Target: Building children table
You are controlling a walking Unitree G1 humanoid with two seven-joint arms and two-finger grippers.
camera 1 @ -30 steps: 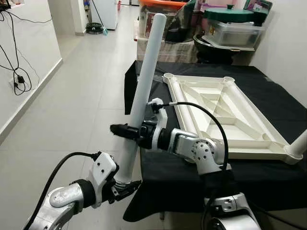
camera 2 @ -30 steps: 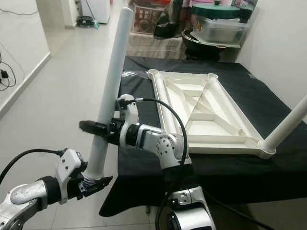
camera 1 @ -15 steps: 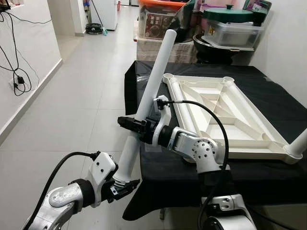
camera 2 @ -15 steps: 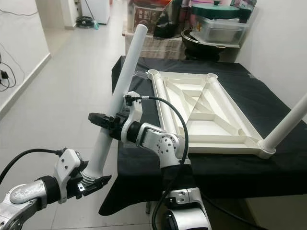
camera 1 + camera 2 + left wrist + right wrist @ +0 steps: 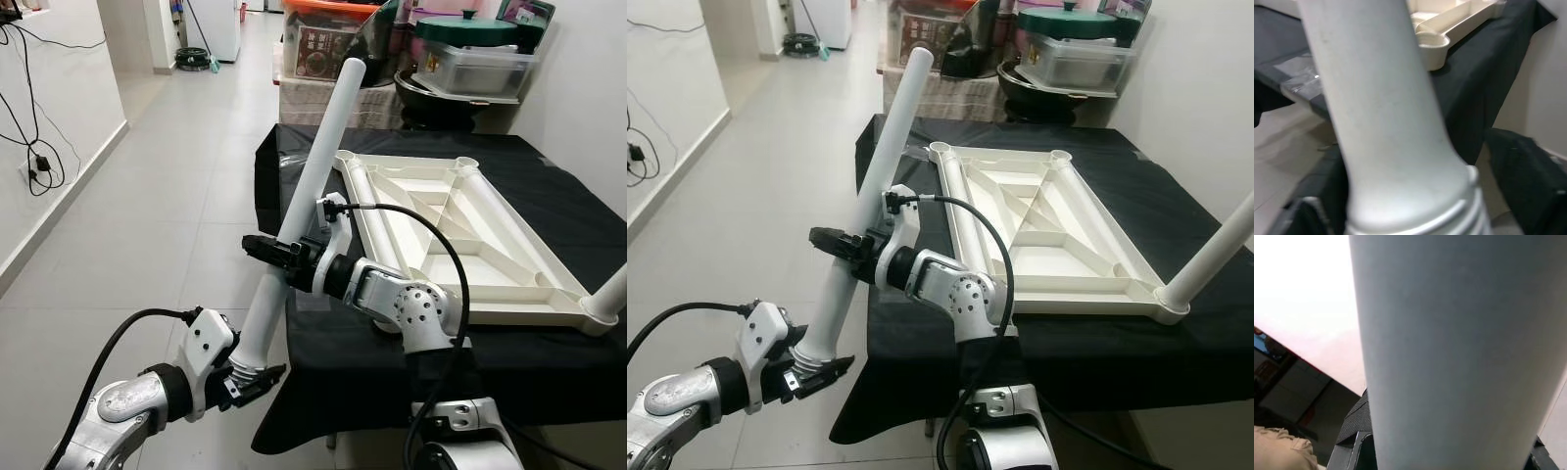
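A long white table leg [image 5: 304, 206] leans in the air off the left edge of the black-draped table, its top tipped toward the tabletop. My left gripper [image 5: 250, 377] is shut on the leg's ribbed lower end [image 5: 1415, 215]. My right gripper [image 5: 274, 252] is shut on its middle [image 5: 1459, 357], reaching across from the right. The white children's tabletop [image 5: 490, 257] lies upside down on the black cloth, with open corner sockets [image 5: 344, 155]. A second white leg [image 5: 1215, 255] stands in the near right corner socket.
The black-draped table [image 5: 549, 352] takes up the right side. Behind it are stacked storage boxes and a green-lidded tub [image 5: 470, 49]. A tiled corridor [image 5: 167, 176] runs along the left, with a white wall and hanging cables [image 5: 34, 147].
The leg's top has swung to the right, toward the tabletop, and my right gripper has shifted right with it. My left gripper holds the lower end in nearly the same place.
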